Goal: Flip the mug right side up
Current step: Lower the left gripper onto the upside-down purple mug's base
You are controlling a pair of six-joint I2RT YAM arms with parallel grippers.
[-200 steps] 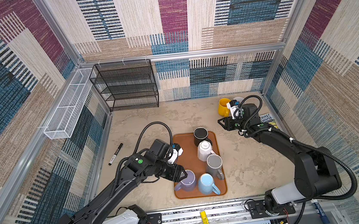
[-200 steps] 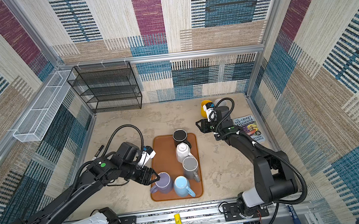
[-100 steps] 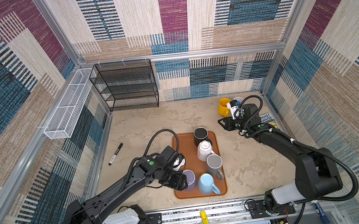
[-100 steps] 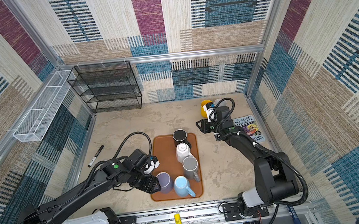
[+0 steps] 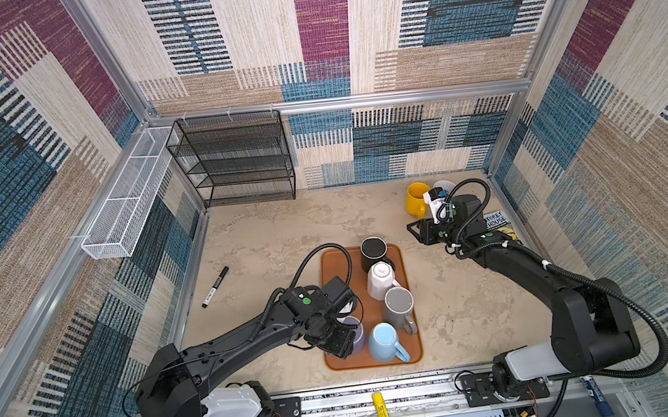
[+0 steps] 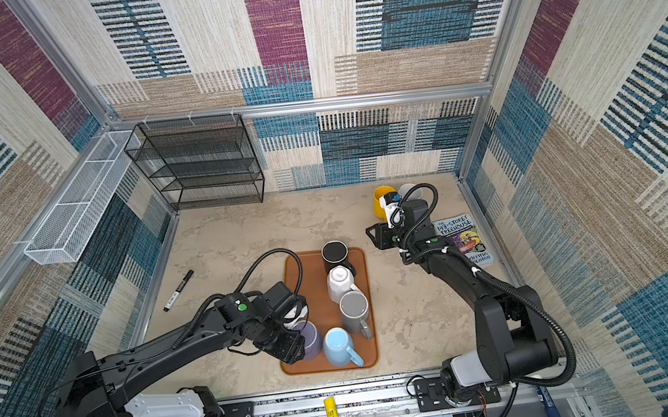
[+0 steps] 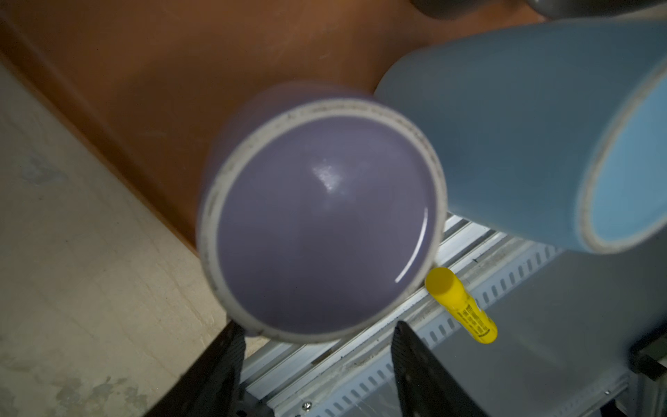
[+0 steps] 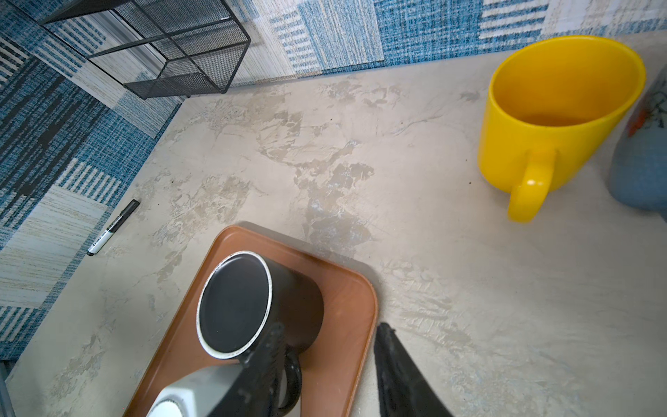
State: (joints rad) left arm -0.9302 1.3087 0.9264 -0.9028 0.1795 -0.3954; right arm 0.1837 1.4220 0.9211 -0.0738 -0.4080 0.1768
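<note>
A purple mug (image 7: pixel 325 224) stands upside down at the near left of the brown tray (image 5: pixel 329 268), its ringed base facing my left wrist camera. In both top views my left gripper (image 5: pixel 342 344) covers the mug's left side (image 6: pixel 315 338). In the left wrist view the left gripper (image 7: pixel 315 325) is open, its fingertips (image 7: pixel 231 335) at the edge of the base with only the front rail showing between them. The mug's handle is hidden. My right gripper (image 5: pixel 413 229) hovers open and empty to the right of the tray's far corner (image 8: pixel 361 299).
Also upside down on the tray are a light blue mug (image 5: pixel 384 338), a grey mug (image 5: pixel 398 307), a white mug (image 5: pixel 381 278) and a black mug (image 5: pixel 373 251). A yellow mug (image 5: pixel 415 197) stands upright at the back right, a book (image 5: pixel 496 223) beside it. A marker (image 5: pixel 215 287) lies left; a wire rack (image 5: pixel 236 160) stands behind.
My left arm has come down at the tray's left edge to the purple mug. The right arm has stayed where it was.
</note>
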